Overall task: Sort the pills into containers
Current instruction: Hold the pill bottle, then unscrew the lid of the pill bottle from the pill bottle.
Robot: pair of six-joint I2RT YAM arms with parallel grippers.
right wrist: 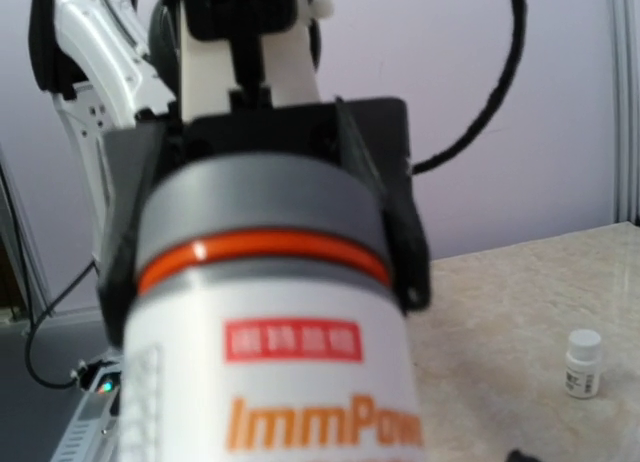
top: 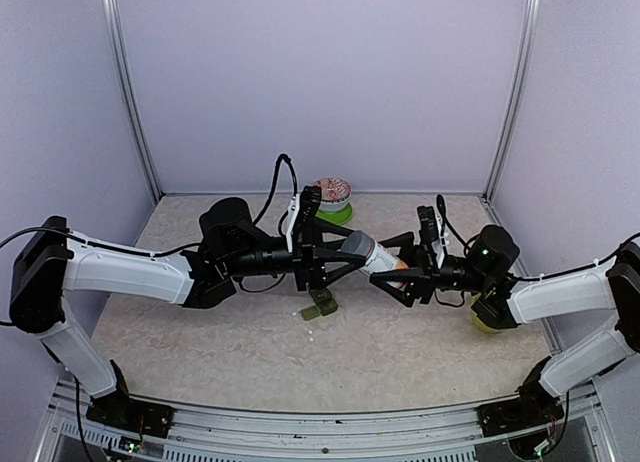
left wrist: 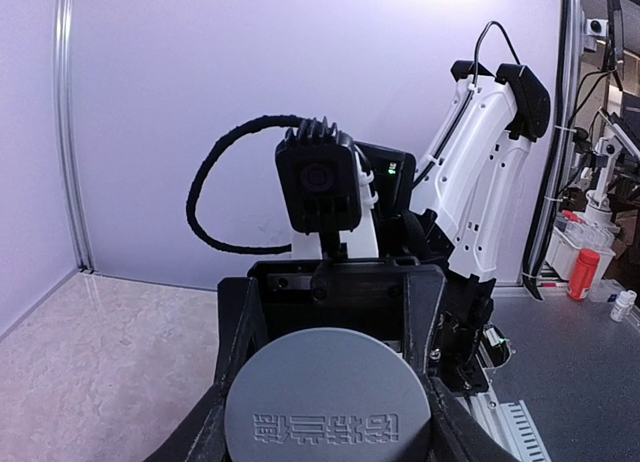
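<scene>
A white pill bottle [top: 377, 255] with a grey cap and an orange ring hangs tilted above the table between my two arms. My left gripper [top: 352, 246] is shut on the grey cap [left wrist: 328, 402], which fills the space between its black fingers [left wrist: 235, 352]. My right gripper [top: 393, 264] straddles the bottle's other end, its jaws spread wider than the body. In the right wrist view the bottle's label [right wrist: 290, 382] fills the lower middle of the picture and hides my own fingers. The containers [top: 322, 304], a short dark green strip, lie on the table below the bottle, with white pills [top: 307, 316] as specks beside them.
A patterned bowl on a green plate [top: 333, 198] stands at the back. A lime-green bowl [top: 484, 322] sits partly under my right arm. A small white vial [right wrist: 583, 362] stands on the table. Purple walls close in three sides.
</scene>
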